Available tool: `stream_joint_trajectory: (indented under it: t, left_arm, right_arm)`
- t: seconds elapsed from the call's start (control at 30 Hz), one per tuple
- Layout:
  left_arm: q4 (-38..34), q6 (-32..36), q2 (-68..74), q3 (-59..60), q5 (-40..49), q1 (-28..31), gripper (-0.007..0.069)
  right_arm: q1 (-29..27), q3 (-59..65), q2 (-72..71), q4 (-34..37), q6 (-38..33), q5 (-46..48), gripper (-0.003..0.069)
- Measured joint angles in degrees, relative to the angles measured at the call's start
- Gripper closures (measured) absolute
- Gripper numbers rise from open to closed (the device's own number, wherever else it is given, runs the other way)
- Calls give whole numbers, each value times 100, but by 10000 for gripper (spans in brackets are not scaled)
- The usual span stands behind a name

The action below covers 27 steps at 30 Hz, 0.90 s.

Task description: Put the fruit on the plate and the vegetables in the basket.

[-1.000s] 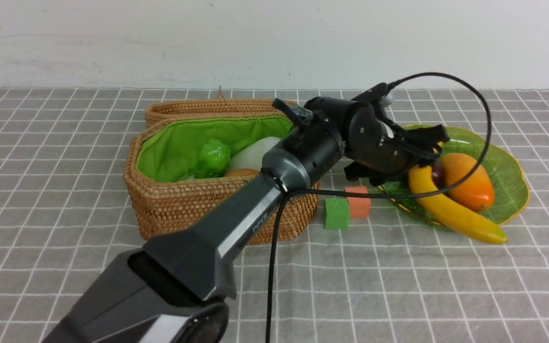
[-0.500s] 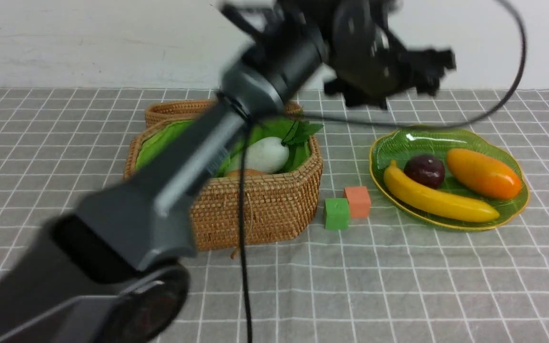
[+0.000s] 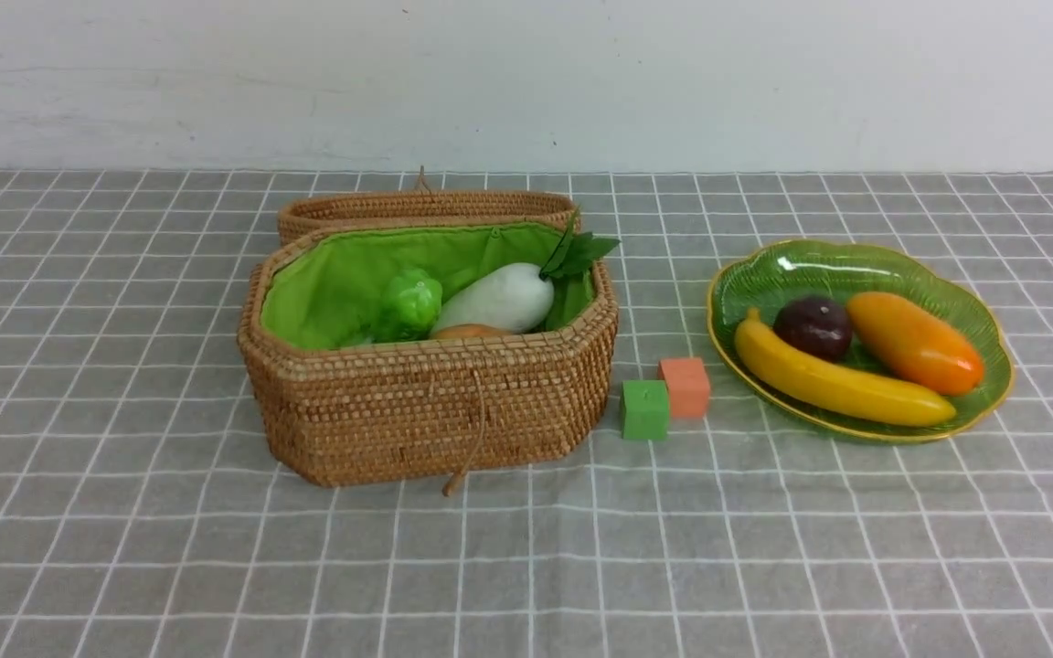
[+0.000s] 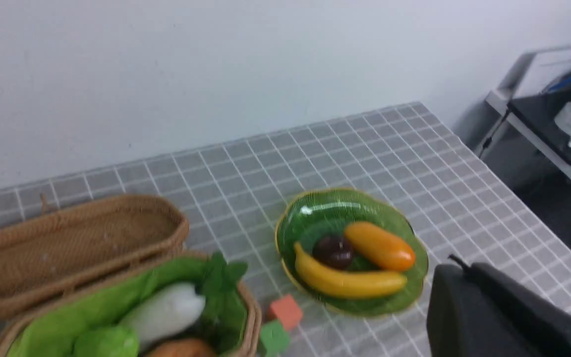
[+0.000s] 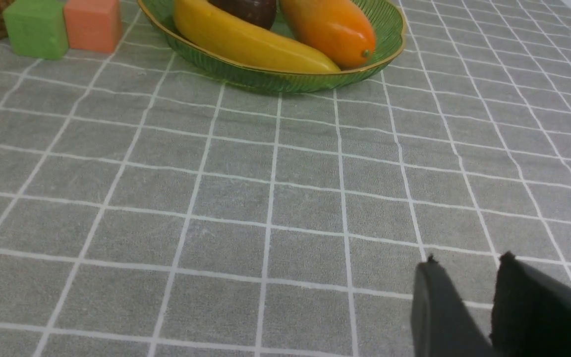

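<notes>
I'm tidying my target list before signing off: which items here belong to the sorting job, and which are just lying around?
Job items:
- long yellow banana, dark purple plum and orange-yellow mango, on the green glass leaf plate
- bumpy light-green gourd, white radish and orange-brown round vegetable, in the brown woven basket

Lying about:
- small green cube
- small orange cube

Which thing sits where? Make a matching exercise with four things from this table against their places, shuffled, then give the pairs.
Things:
1. banana
2. radish
3. green cube
4. basket lid

Places:
A. on the cloth, between basket and plate
B. inside the basket
C. on the plate
D. lying open behind the basket

Pairs: 1-C, 2-B, 3-A, 4-D
</notes>
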Motion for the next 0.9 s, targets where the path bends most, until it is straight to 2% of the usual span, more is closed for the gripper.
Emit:
stream_joint_trajectory:
  t: [0.1, 0.17, 0.2, 0.23, 0.27, 0.3, 0.33, 0.37, 0.4, 0.6, 0.9]
  left_arm:
    - [-11, -94, -1621, 2147, -7, 0, 638]
    - [-11, -181, -2226, 3006, -75, 0, 638]
    - [-27, -276, -2715, 3725, -221, 0, 638]
    - [-117, -450, -3549, 5004, -597, 0, 638]
    - [-170, -479, -3723, 5278, -678, 0, 638]
    - [-337, -556, -4313, 6315, -944, 0, 638]
    - [-442, -569, -4536, 6786, -1070, 0, 638]
    - [-474, -570, -4584, 6786, -1070, 0, 638]
    - [-717, -570, -4910, 7774, -1433, 0, 638]
    - [-1119, -604, -5530, 9068, -2524, 0, 638]
    - [-737, -611, -5694, 9260, -2739, 0, 638]
  right_arm:
    - [0, 0, 0, -5, 0, 0, 463]
    - [0, 0, 0, -5, 0, 0, 461]
    - [0, 0, 0, -5, 0, 0, 459]
    - [0, 0, 0, -5, 0, 0, 455]
    - [0, 0, 0, -5, 0, 0, 454]
    - [0, 0, 0, -5, 0, 0, 450]
    - [0, 0, 0, -5, 0, 0, 448]
    - [0, 0, 0, -5, 0, 0, 448]
    - [0, 2, 0, -5, 0, 0, 445]
    - [0, 2, 0, -5, 0, 0, 440]
    - [0, 2, 0, -10, 0, 0, 428]
